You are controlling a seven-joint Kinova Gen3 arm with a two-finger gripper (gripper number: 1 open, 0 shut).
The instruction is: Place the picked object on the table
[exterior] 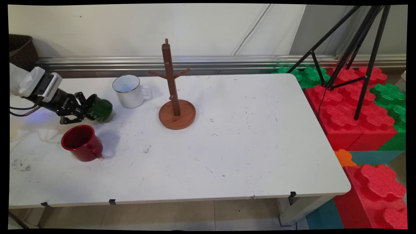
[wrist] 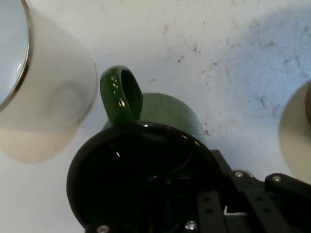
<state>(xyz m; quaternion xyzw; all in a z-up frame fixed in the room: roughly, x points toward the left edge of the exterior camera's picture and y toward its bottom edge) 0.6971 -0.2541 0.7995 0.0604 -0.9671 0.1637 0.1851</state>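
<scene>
My gripper (exterior: pixel 87 109) is low over the table's left side, shut on the rim of a green mug (exterior: pixel 101 109). The mug lies tipped on its side with its mouth toward the hand. In the hand view the green mug (wrist: pixel 170 114) fills the lower middle, its dark opening facing the camera and its handle pointing up. The gripper (wrist: pixel 221 196) has one finger inside the mug and one outside its wall. I cannot tell whether the mug touches the table. A white enamel mug (exterior: pixel 129 92) (wrist: pixel 48 97) stands upright just beyond it. A red mug (exterior: pixel 82 143) stands just in front.
A wooden mug tree (exterior: pixel 175 97) with bare pegs stands on its round base mid-table. The white table (exterior: pixel 243 146) stretches to the right. Red and green foam blocks (exterior: pixel 351 110) and a black tripod (exterior: pixel 360 58) stand past its right edge. A dark basket (exterior: pixel 21 48) sits at the far left.
</scene>
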